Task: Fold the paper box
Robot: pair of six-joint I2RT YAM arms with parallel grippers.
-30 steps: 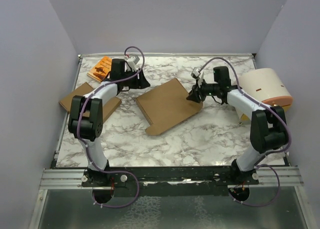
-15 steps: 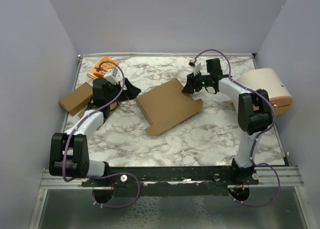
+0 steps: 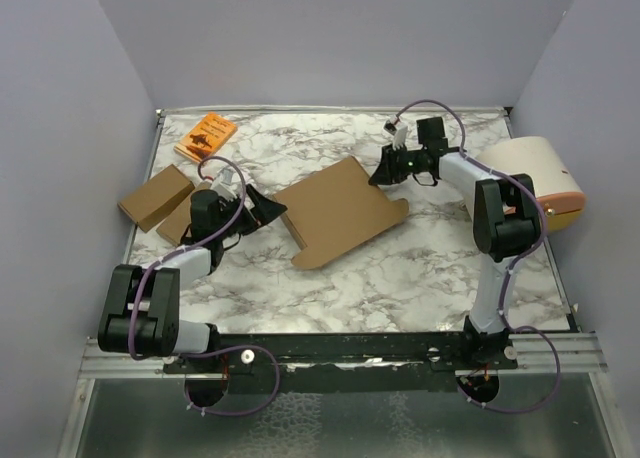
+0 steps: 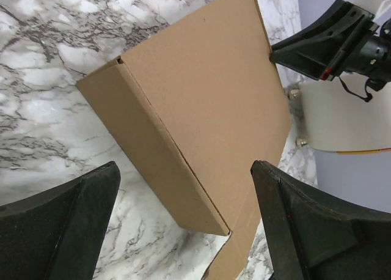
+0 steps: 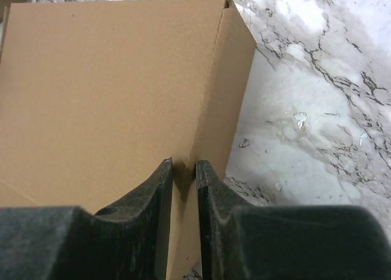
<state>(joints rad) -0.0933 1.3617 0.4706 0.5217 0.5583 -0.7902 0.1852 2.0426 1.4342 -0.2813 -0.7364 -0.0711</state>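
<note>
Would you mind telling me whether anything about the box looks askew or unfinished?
The paper box lies diagonal to the edges of the table, and one flap juts out flat from its near end, untucked.

The overhead camera hangs high behind the two arm bases, looking down and forward over the whole grey-veined white marble table (image 3: 420, 268) from well away. The left wrist camera sits low and close at the left, facing right between the left gripper's black fingers (image 4: 67, 219), across the flat brown cardboard box (image 4: 201, 96) to the black right gripper (image 4: 276, 52). The right wrist camera, closer yet, looks down along that gripper's fingers (image 5: 146, 225) at the box's far right edge. All three views share the box.
</note>
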